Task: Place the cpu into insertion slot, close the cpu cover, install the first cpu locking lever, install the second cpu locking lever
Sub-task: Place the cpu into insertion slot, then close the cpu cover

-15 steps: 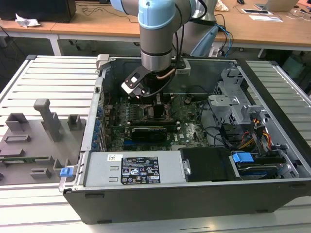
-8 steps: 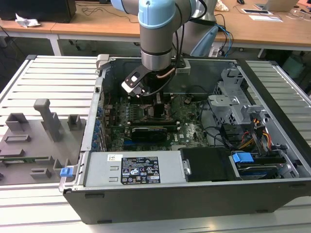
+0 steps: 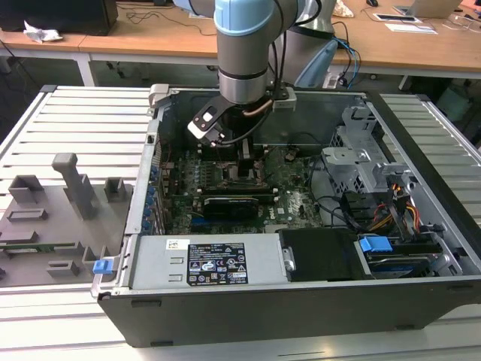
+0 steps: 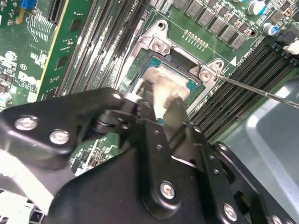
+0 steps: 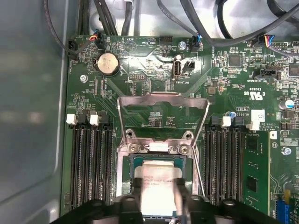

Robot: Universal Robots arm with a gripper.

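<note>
The cpu (image 5: 156, 175) is a pale silver square chip lying in or just over the black-framed insertion slot (image 5: 126, 179) on the green motherboard; I cannot tell whether it is fully seated. My gripper (image 5: 159, 189) is still open around it, one finger at each of two opposite edges. The second wrist view shows the same open gripper (image 4: 161, 95) at the cpu (image 4: 170, 74). The cpu cover (image 5: 161, 97), a thin metal frame, stands swung open beyond the slot's hinge. A thin locking lever (image 4: 252, 88) sticks out beside the slot. In the exterior view the gripper (image 3: 246, 162) reaches down into the computer case.
Rows of black memory slots (image 5: 91, 172) flank the socket on both sides. Cables (image 5: 210, 28) run along the board's edge. The case wall (image 3: 143, 195), drive cage (image 3: 368, 162) and power supply (image 3: 210, 263) ring the board. A grey fixture tray (image 3: 52, 210) lies on the exterior view's left.
</note>
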